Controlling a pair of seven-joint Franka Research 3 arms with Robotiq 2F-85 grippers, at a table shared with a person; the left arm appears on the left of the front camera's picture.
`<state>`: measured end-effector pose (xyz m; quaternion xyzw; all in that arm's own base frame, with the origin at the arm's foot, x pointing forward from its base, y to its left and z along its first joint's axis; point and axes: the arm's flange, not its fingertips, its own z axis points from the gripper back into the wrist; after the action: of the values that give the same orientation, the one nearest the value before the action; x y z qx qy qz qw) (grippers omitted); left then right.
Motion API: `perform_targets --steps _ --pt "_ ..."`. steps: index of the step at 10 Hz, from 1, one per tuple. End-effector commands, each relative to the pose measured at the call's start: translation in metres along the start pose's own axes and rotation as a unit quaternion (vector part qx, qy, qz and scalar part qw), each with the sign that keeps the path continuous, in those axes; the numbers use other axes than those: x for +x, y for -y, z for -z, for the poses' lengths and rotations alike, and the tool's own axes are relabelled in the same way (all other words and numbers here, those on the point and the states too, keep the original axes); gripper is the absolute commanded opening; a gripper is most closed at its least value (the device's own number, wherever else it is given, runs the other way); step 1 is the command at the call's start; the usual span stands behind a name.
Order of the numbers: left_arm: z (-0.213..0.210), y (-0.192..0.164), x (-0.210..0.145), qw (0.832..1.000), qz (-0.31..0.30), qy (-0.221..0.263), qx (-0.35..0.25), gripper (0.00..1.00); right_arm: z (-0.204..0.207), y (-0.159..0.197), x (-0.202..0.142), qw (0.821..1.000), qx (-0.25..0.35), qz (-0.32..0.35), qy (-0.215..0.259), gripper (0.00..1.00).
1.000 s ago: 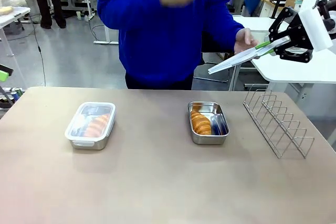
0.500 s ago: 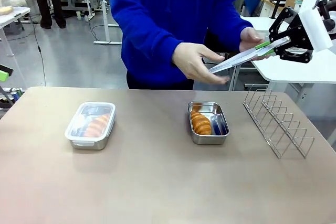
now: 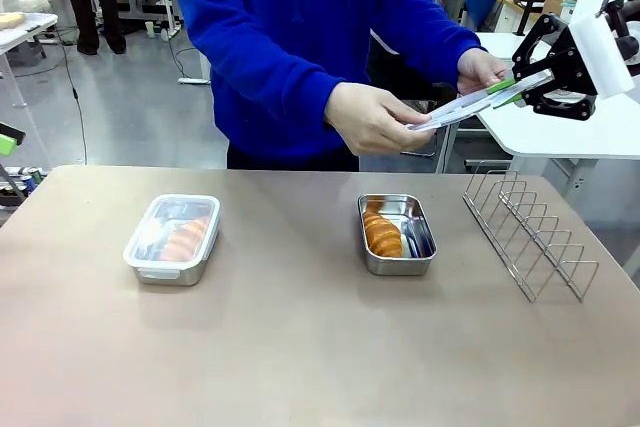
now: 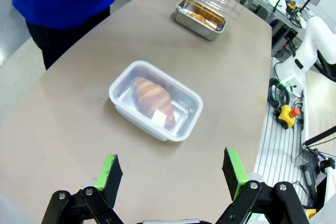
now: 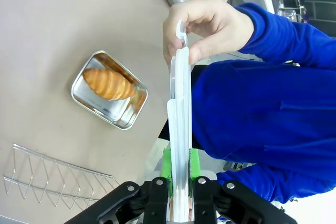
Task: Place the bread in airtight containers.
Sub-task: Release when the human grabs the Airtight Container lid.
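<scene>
My right gripper is shut on the edge of a clear plastic lid, held high at the table's far right. A person's hand pinches the lid's free end, and the other hand is near my fingers. Below, an open steel container holds one bread roll. The other container on the left is lidded, with bread inside. My left gripper hovers open above the table, short of that lidded container.
A wire rack stands at the table's right side beside the open container. The person in a blue sleeve leans over the far edge. A bare stretch of table lies along the near side.
The person's hand came down from chest height and took hold of the lid's free end. The lid has tilted slightly flatter. Neither arm has moved.
</scene>
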<state>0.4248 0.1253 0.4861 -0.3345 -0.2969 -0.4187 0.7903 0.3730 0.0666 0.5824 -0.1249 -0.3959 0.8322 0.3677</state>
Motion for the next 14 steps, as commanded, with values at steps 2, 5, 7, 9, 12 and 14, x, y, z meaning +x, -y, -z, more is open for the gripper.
perform_targets --steps 2,5,7,9,12,14 --pt "-0.001 0.002 0.001 1.0 0.009 0.0 -0.005 1.0 0.0 -0.001 0.0 1.0 -0.01 -0.005 0.006 0.0" --pt "-0.001 0.002 0.001 1.0 0.009 0.0 -0.005 1.0 0.0 0.0 0.0 1.0 0.0 0.0 0.0 0.71" --pt "-0.001 0.002 0.001 1.0 0.009 0.0 -0.005 1.0 -0.013 0.007 -0.008 0.996 0.011 0.087 -0.032 1.0" --pt "-0.001 0.002 0.001 1.0 0.009 0.0 -0.005 1.0 -0.038 0.017 -0.026 0.979 -0.001 0.196 -0.048 1.0" --pt "-0.001 0.002 0.001 1.0 0.009 0.0 -0.005 1.0 -0.077 0.007 -0.084 0.917 0.007 0.399 0.017 1.0" --pt "-0.001 0.002 0.001 1.0 0.009 0.0 -0.005 1.0 -0.099 -0.027 -0.13 0.858 0.032 0.51 0.043 1.0"
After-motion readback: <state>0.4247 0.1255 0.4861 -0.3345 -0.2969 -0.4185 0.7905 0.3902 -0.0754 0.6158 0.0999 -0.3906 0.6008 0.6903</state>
